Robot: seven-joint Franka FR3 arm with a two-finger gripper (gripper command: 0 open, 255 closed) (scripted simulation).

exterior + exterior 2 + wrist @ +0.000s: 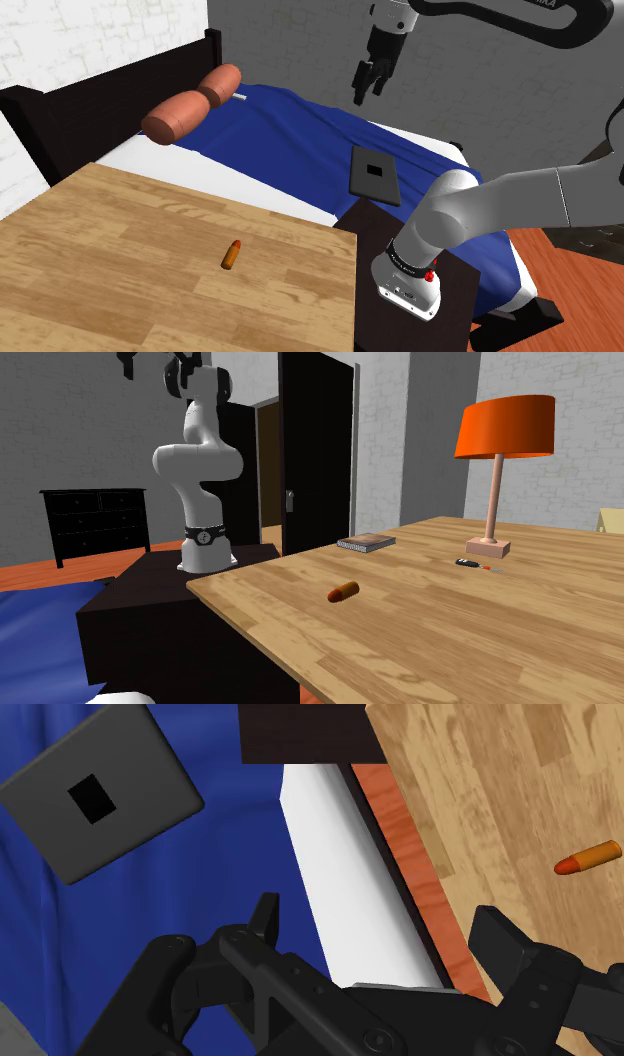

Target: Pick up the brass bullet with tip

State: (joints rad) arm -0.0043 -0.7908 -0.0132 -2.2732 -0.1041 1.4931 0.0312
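A small brass-orange bullet with a red tip (231,254) lies on its side on the wooden table (110,270), near the middle of the part I can see. From the second exterior view the bullet (342,592) rests well in on the tabletop, toward the table's left edge. My black gripper (368,82) hangs high over the blue bed, far from the bullet and well above it. Looking along the hand, the gripper (385,932) is open with nothing between its fingers (265,919), and the bullet (588,859) lies off to one side on the wood.
A blue-covered bed (290,140) holds a grey slab with a black rectangle (375,175) and a reddish bolster (190,105). The dark stand (385,225) abuts the table. An orange lamp (500,432), a book (365,542) and a small dark item (472,563) stand on the table.
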